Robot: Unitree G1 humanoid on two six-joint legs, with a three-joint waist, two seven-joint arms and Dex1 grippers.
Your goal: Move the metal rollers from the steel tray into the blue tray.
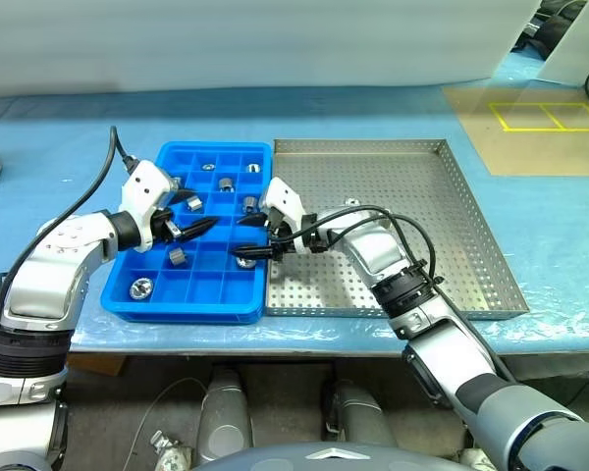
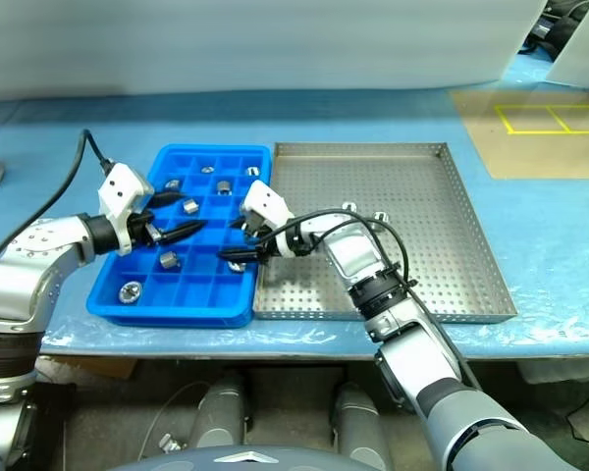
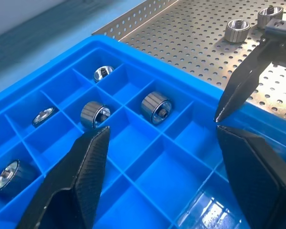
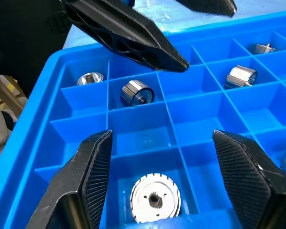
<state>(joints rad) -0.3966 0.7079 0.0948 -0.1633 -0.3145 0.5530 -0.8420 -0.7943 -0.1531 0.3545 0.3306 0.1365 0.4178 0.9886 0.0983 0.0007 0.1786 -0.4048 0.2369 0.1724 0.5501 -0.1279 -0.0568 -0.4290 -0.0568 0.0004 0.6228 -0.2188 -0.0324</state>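
The blue tray (image 1: pixel 214 147) lies left of the steel tray (image 1: pixel 432 235). Several metal rollers (image 3: pixel 156 106) rest in separate compartments of the blue tray. Two more metal rollers (image 3: pixel 237 29) stand on the steel tray's perforated floor, close to my right arm. My right gripper (image 1: pixel 238 238) hangs open over the blue tray's right side, and a roller (image 4: pixel 155 202) lies in the compartment just below its fingers, untouched. My left gripper (image 1: pixel 204 211) hovers open and empty over the middle of the blue tray, its tips facing the right gripper's tips a short way apart.
Both trays sit on a blue-covered table (image 1: pixel 69 147), near its front edge. A brown mat with yellow tape lines (image 1: pixel 540 128) lies at the far right. A black cable (image 1: pixel 108 162) trails from my left wrist.
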